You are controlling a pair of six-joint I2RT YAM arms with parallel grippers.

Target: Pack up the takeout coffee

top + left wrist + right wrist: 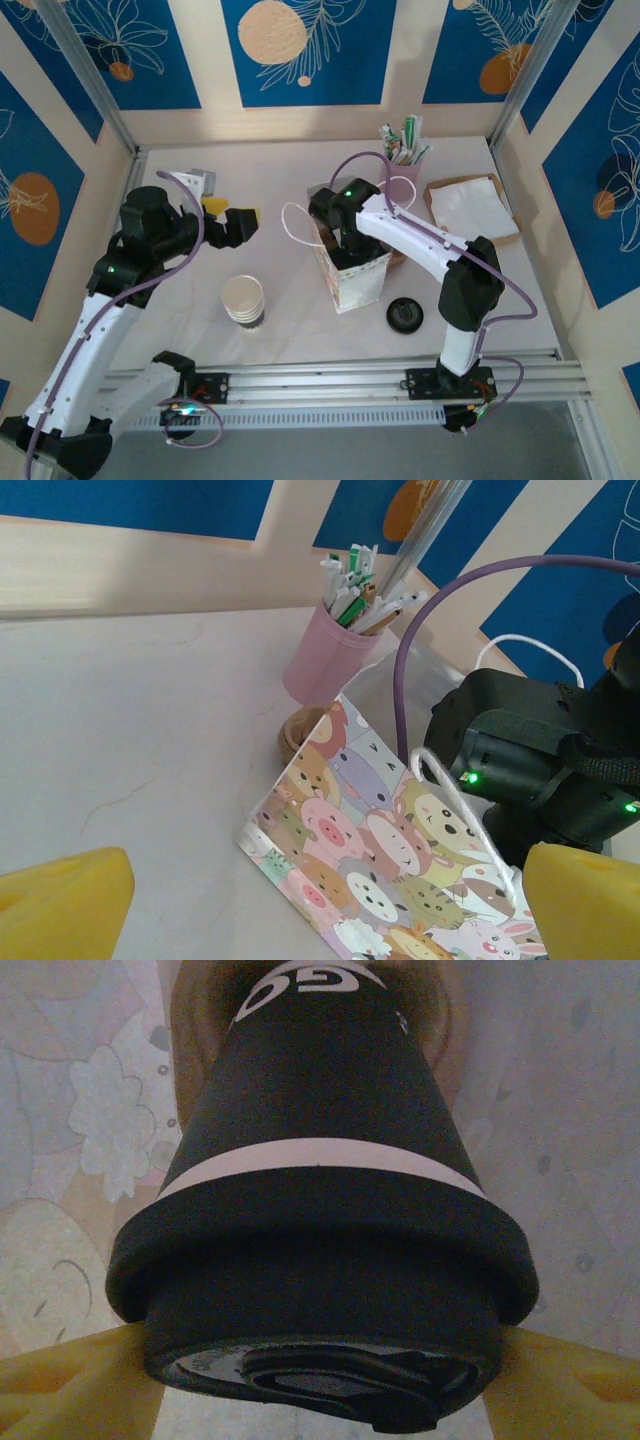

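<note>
The takeout coffee point(320, 1210) looks dark in the right wrist view, with a pale stripe and a round black lid facing the camera. It stands inside the cartoon-animal paper bag point(355, 275), whose printed walls show around it. My right gripper point(320, 1380) reaches down into the bag point(380, 850). Its yellow fingers point(70, 1385) flank the lid on both sides, and I cannot tell whether they touch it. My left gripper point(240, 225) hangs open left of the bag with nothing between its yellow fingertips point(60, 905).
A stack of lidless cream cups point(244, 300) stands front left of the bag. A loose black lid point(405, 314) lies to its right. A pink holder of stirrers point(403, 175) and a brown tray of napkins point(470, 208) sit at the back right.
</note>
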